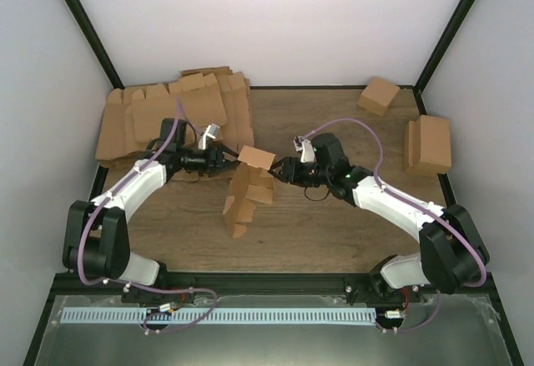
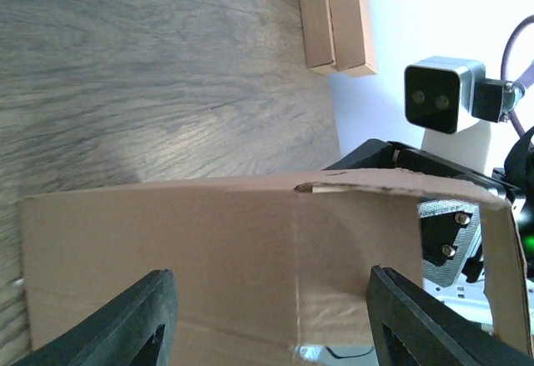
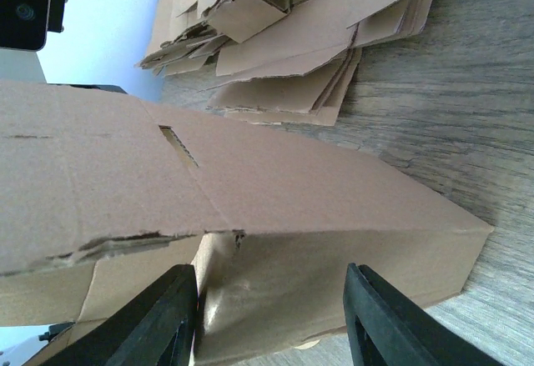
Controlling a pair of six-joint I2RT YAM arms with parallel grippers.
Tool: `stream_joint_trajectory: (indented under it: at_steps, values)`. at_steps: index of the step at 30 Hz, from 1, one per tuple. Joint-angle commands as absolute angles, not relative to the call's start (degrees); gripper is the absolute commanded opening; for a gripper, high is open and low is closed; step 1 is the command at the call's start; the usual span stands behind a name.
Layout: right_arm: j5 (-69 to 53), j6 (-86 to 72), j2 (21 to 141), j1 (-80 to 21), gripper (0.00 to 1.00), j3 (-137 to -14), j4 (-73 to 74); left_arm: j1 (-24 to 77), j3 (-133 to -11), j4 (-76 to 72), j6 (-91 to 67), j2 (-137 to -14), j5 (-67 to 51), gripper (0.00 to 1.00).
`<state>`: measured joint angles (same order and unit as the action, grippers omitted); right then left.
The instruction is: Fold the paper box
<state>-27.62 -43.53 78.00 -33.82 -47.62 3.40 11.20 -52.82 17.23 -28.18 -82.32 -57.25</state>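
Note:
The paper box (image 1: 249,189) is a half-folded brown cardboard blank standing on edge at mid-table, with a flap (image 1: 256,157) sticking up at its top. My left gripper (image 1: 227,164) reaches in from the left at that top and my right gripper (image 1: 280,170) from the right. In the left wrist view the left gripper (image 2: 271,324) is open, its fingers (image 2: 142,324) wide apart in front of a flat panel (image 2: 250,241). The right gripper (image 3: 271,316) is part shut, its fingers (image 3: 163,320) astride a creased lower panel (image 3: 317,274) under the slotted top panel (image 3: 250,183).
A pile of flat brown blanks (image 1: 175,112) lies at the back left, also seen as the pile (image 3: 309,41). A small cube-like box (image 1: 378,95) sits at the back right. Finished boxes (image 1: 427,143) stand by the right wall, seen again as boxes (image 2: 334,20). White walls close in three sides.

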Motion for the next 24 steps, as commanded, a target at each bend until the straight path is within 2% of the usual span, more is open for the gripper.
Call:
stream_joint_trajectory:
  at_steps: [1, 7, 24]
  values:
    - [-28.31, -42.64, 78.44, -33.53, 0.51, -50.26, 3.99, 14.17, -55.02, 14.59, -28.24, -84.58, -58.05, 0.63]
    - [-28.59, -42.63, 78.49, -33.60, 0.51, -50.22, 3.93, 15.56, -55.34, 15.80, -27.32, -86.42, -55.45, 0.54]
    - [-25.34, -41.23, 72.86, -33.55, 0.51, -49.08, 6.33, 15.56, -56.16, 16.65, -27.86, -86.12, -53.57, 0.53]
